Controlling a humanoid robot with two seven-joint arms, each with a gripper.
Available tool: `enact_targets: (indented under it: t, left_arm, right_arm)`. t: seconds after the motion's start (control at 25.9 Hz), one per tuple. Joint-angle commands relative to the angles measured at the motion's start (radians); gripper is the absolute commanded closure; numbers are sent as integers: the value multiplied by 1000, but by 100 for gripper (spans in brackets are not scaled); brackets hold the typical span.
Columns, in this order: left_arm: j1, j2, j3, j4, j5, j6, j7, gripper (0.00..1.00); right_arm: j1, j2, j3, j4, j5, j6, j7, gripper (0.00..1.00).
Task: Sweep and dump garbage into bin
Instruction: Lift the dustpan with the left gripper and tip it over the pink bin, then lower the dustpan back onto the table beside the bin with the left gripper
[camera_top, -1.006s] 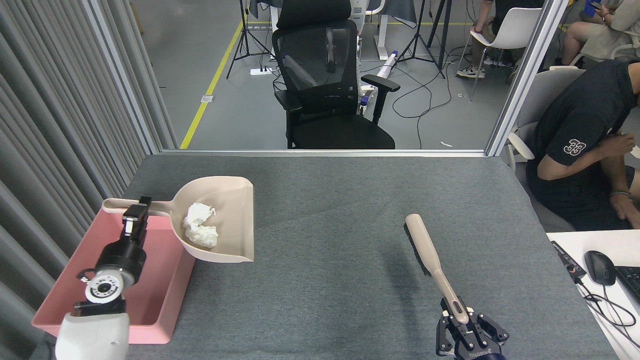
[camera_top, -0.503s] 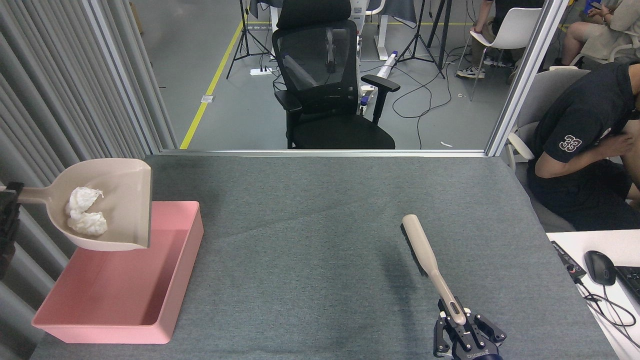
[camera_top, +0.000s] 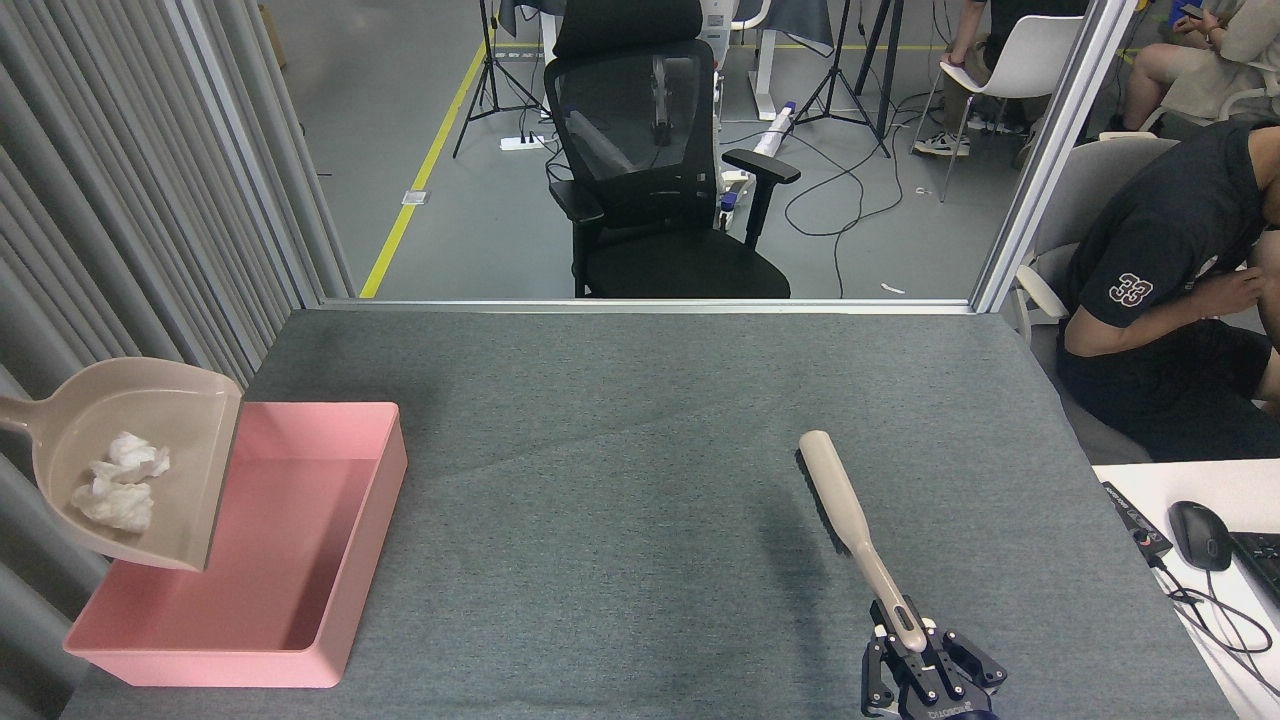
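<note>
Two white tissue wads, the garbage (camera_top: 118, 482), lie inside a beige dustpan (camera_top: 190, 420) held in the air over the left end of the bin (camera_top: 330, 560), a shallow pink tray at the table's left front. The dustpan's handle runs off the left edge, and my left gripper is out of view. My right gripper (camera_top: 915, 650) at the bottom right is shut on the handle of a beige brush (camera_top: 835, 490), whose bristle head points up and away over the grey mat.
A grey felt table top (camera_top: 640, 450) spans the view. Ribbed grey panels (camera_top: 110, 200) line the left side. A black office chair (camera_top: 650, 160) stands beyond the far edge. A seated person (camera_top: 1160, 260) and a white desk with a mouse (camera_top: 1200, 535) are at right.
The dustpan with the wads has swung left from over the mat to above the bin's left end, rising. My left gripper left the view. The brush barely shifted.
</note>
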Motion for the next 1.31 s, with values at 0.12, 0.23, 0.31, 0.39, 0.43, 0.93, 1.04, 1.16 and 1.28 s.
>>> enact_targets:
  t: [0.12, 0.23, 0.31, 0.39, 0.43, 0.93, 1.04, 1.16, 1.28]
  left_arm:
    - [-48, -7, 9, -58, -169, -4, 25, 80]
    - [-69, -10, 16, -55, -146, 39, 13, 80]
    - [-79, -13, 30, -50, -46, 104, 2, 80]
    - [-76, -11, 24, -52, 76, 180, -29, 80]
    - [-72, -13, 21, -53, 118, 207, -47, 80]
    - [95, -332, -50, -546, 253, 541, -63, 80]
    - [135, -467, -50, -593, 201, 549, -43, 80]
    - [191, -614, -50, -604, 81, 527, -41, 79]
    - [253, -728, -56, -613, -16, 469, -41, 79]
  right_arm:
    - [0, 0, 0, 0, 1, -4, -1, 82]
    - [0, 0, 0, 0, 1, -4, -1, 82]
    - [0, 0, 0, 0, 1, -2, -1, 82]
    - [0, 0, 0, -2, 1, -2, -1, 82]
    - [1, 0, 2, -2, 1, -2, -1, 82]
    - [0, -1, 0, -5, 1, -2, 0, 82]
    - [0, 0, 0, -9, 1, -2, 0, 82]
    - [1, 0, 0, -14, 1, -2, 0, 82]
    - [0, -1, 0, -14, 1, -2, 0, 82]
